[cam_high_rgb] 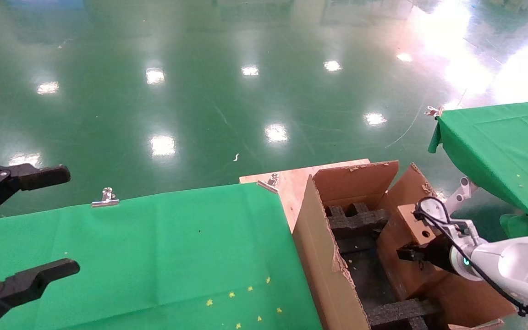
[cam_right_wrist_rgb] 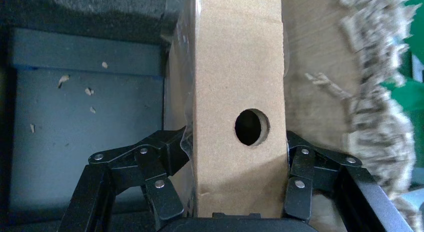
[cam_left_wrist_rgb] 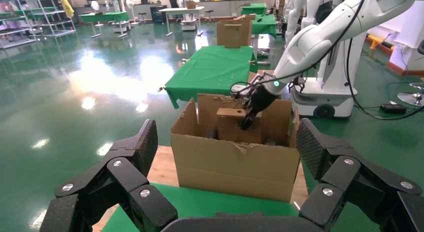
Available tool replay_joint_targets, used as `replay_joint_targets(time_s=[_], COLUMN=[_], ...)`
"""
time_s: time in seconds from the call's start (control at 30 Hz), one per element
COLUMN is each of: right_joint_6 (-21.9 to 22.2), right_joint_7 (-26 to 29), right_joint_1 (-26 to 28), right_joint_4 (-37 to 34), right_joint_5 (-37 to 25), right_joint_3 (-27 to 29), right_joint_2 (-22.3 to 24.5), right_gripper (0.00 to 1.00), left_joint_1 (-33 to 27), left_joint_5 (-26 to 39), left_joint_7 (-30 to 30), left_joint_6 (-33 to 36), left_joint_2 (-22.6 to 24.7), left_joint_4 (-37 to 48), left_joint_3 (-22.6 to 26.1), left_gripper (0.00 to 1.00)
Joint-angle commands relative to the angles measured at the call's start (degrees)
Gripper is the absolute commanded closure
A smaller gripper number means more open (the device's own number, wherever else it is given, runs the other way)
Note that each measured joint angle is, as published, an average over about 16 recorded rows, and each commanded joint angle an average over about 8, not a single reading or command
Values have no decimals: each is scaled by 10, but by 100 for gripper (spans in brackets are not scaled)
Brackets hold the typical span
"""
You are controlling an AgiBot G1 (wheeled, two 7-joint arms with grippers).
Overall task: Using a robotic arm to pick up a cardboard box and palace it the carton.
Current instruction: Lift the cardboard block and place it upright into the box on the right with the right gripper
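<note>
**Small box held inside the big carton**

The robotic arm point(cam_high_rgb: 511, 263) on the right reaches in from the right side, over the carton point(cam_high_rgb: 323, 256). Its right gripper point(cam_right_wrist_rgb: 235, 157) is closed on the cardboard box point(cam_high_rgb: 417, 224), with a black finger point(cam_right_wrist_rgb: 165, 157) pressed against each side of it. The face with the round hole point(cam_right_wrist_rgb: 251, 127) points up toward the wrist camera.

The cardboard box sits inside the carton, on its right side, close to the tall right wall. Its top sticks up near the rim. Black foam point(cam_high_rgb: 358, 220) lies at the far end of the carton, and more black foam lies at the near end.

The carton stands on a wooden board point(cam_high_rgb: 291, 183), just to the right of a table with a green cloth point(cam_high_rgb: 154, 256). Metal clips point(cam_high_rgb: 106, 198) hold the cloth at its far edge.

The left gripper point(cam_high_rgb: 21, 224) hangs over the left end of the green table, well apart from the carton. Its fingers are spread wide and hold nothing.
</note>
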Motion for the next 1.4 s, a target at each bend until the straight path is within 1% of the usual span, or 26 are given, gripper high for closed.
replay_joint_targets(time_s=[0.03,0.3,0.6,0.63,0.87,0.9,1.2,1.4], right_joint_6=[1,12,36,39,54,54,52,50], right_joint_7=[3,6,-16,-19,-32,-32,-30,-31], right_joint_1=[-6,-25,-38,-38,-43,-43,-40,-32], right_joint_4=[-1,-20,-69,-74,-88,-88,-85,-72], right_joint_5=[0,0,15,17,34,35,32,27], right_joint_3=[-2,-11,-23,-24,-28,-28,-26,-23], right_joint_2=[-1,-20,-48,-50,-56,-56,-52,-39], right_gripper=[100,100,100,95,8,0,0,0], left_joint_1=[0,0,0,0,0,0,0,0], left_joint_5=[0,0,0,0,0,0,0,0], left_joint_7=[0,0,0,0,0,0,0,0], left_joint_6=[0,0,0,0,0,0,0,0], left_joint_2=[0,0,0,0,0,0,0,0], left_joint_4=[0,0,0,0,0,0,0,0], left_joint_3=[0,0,0,0,0,0,0,0], left_gripper=[0,0,0,0,0,0,0,0])
